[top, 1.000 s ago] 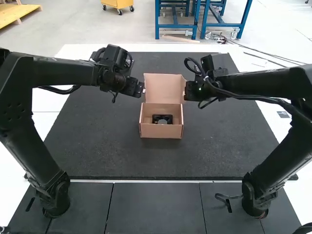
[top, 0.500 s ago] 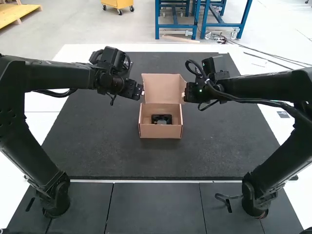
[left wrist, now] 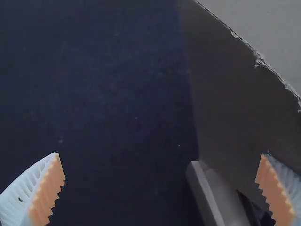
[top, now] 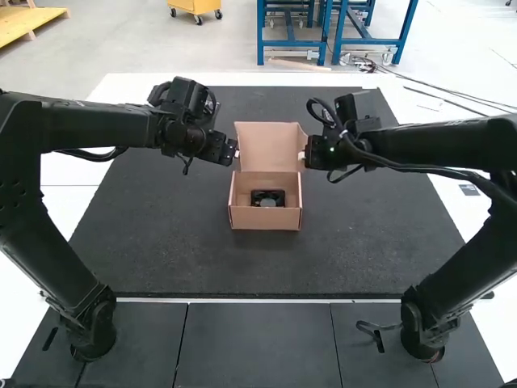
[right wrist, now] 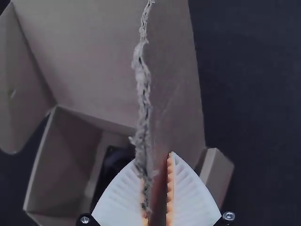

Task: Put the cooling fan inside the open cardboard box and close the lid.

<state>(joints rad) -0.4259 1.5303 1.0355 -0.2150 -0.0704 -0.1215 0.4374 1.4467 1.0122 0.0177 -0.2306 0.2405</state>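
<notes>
High view: the fan (top: 267, 197) is lying flat inside the box (top: 266, 217), which is sitting mid-mat (top: 161, 234). The lid (top: 271, 145) is standing upright along the box's far side. The left claw (top: 231, 152) is hanging at the lid's left edge and the right claw (top: 306, 155) at its right edge.

Left wrist view: the left claw (left wrist: 160, 162) is spread wide and gripping nothing. The lid (left wrist: 225, 117) is passing between its fingers, close to one orange pad (left wrist: 272, 193). Whether they are touching cannot be told.

Right wrist view: the right claw (right wrist: 154, 159) is pinching the lid (right wrist: 164, 84) by its frayed side edge, fingers pressed together on the cardboard. The fan (right wrist: 115, 157) is showing as a dark shape down in the box.

Risks, as judged: only one side is being gripped, so folding the lid down is likely to twist it. The ragged edge may tear further or slip from the pads. Nothing is bracing the light box, so a downward pull could drag or tip it. The side flap (right wrist: 19, 94) may be caught outside the wall rather than tucking in.
</notes>
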